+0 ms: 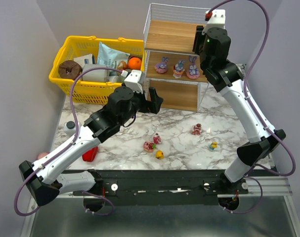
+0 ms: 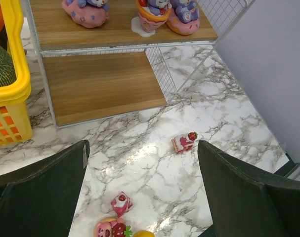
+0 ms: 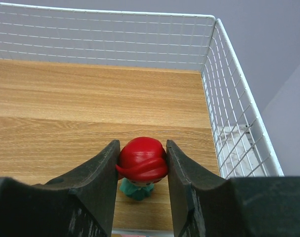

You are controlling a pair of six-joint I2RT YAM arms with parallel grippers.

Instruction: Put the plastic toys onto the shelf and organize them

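Nearest me, five loose toys lie on the marble bench (image 1: pixel 179 136). A yellow figurine (image 1: pixel 160 154), a pink-red round one (image 1: pixel 149 145) and a small pink one (image 1: pixel 157 139) are clustered together. A red-pink piece (image 1: pixel 196 129) and a blue-and-yellow doll (image 1: pixel 213 146) lie farther right, apart from the cluster, with open marble around them. A red bell pepper (image 1: pixel 90 154) sits by the bench's left edge.

My left end effector (image 2: pixel 142 145) hangs released, fingers spread wide, over marble in front of the shelf (image 1: pixel 164 32), and it touches nothing. The bottom board (image 2: pixel 100 84) lies just beyond it. On the middle board, three bunny figures (image 1: pixel 179 68) stand in a row toward the right side. A yellow basket (image 1: pixel 93 93) sits just beside the shelf's left frame.

On the top board (image 3: pixel 90 98), my right end effector (image 3: pixel 142 148) is opening around a red-haired doll (image 3: pixel 141 163) near the front edge. The wire side (image 3: pixel 229 108) is near the right finger and the back wire is well apart. Open board stretches to the left.
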